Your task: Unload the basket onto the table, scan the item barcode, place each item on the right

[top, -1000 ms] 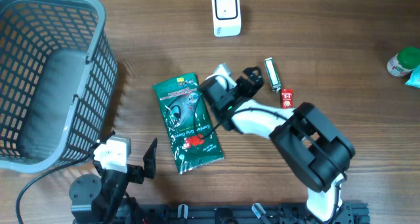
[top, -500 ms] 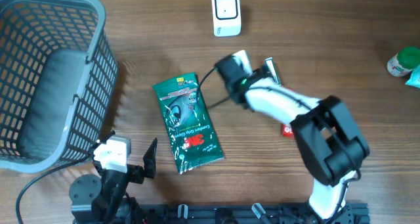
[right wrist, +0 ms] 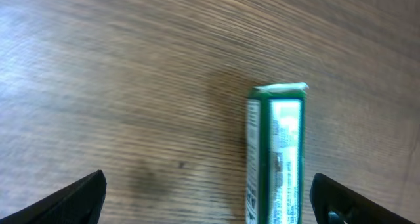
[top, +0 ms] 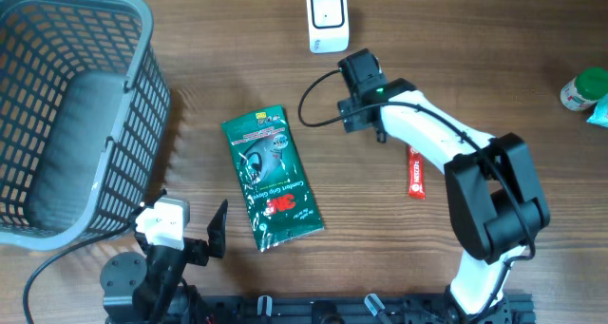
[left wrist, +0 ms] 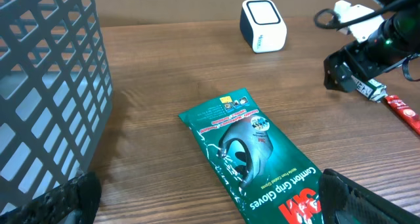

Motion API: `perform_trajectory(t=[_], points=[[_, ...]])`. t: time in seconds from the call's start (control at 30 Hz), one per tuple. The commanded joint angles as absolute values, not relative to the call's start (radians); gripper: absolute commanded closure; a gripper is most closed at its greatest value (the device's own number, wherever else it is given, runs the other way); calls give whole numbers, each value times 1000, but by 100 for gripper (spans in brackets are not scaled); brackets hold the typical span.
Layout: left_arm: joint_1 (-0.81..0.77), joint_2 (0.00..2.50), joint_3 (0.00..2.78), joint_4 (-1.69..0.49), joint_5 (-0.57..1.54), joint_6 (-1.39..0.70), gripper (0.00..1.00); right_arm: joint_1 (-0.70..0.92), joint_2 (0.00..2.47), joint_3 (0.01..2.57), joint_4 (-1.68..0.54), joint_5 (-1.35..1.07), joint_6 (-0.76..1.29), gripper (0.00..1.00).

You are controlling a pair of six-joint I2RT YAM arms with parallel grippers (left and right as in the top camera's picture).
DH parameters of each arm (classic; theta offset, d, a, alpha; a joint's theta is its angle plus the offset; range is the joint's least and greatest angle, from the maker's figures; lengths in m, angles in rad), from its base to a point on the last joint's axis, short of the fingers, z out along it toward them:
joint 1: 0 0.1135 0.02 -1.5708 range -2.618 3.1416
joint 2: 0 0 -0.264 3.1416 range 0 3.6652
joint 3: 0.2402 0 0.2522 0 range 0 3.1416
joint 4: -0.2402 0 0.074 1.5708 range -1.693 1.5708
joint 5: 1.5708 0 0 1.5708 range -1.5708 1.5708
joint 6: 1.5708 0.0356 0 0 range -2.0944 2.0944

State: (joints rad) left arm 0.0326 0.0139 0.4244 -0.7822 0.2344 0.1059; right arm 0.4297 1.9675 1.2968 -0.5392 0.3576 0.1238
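While the right pincer (right wrist: 210,199) hangs wide open and empty over the table (top: 494,39), the small green pack (right wrist: 275,155), which I take for the item to scan, lies flat on the wood just under it. It is not centred between the fingers (right wrist: 82,198) but off toward the right-hand one. Its long axis runs crosswise to the line from finger to finger. To my eye the jaws would close on its narrow width once the wrist shifts a little sideways and comes down. The white scanner (top: 327,20) stands near, just beyond the pincer toward the far edge, so the carry looks short. A red stick (top: 414,172) lies beside that arm, untouched. The left pincer (left wrist: 211,201) is held high at the near edge, equally wide open with nothing in it. It faces the green glove packet (top: 274,177), with the grey basket (top: 133,124) to its left. It is well apart from the pack, so the right arm is plainly the nearer.
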Motion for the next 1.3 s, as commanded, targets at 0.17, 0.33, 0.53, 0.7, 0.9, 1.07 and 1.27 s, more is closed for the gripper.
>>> perform_trajectory(t=[0.17, 0.33, 0.53, 0.7, 0.9, 1.07, 1.27], points=[[28, 7, 418, -780, 246, 96, 0, 257, 1972, 1248, -539, 204, 222, 13], [28, 7, 418, -780, 246, 96, 0, 245, 2016, 1248, -560, 43, 161, 48], [28, 7, 418, -780, 246, 96, 0, 244, 2017, 1249, -705, 66, 259, 41], [28, 7, 418, -780, 246, 96, 0, 243, 2019, 1249, -688, 82, 290, 47], [28, 7, 418, -780, 246, 96, 0, 240, 2038, 1248, -639, 175, 344, 56], [28, 7, 418, -780, 246, 96, 0, 234, 2082, 1248, -669, 173, 352, 92], [28, 7, 418, -780, 246, 96, 0, 234, 2059, 1264, -714, -146, 360, 96]])
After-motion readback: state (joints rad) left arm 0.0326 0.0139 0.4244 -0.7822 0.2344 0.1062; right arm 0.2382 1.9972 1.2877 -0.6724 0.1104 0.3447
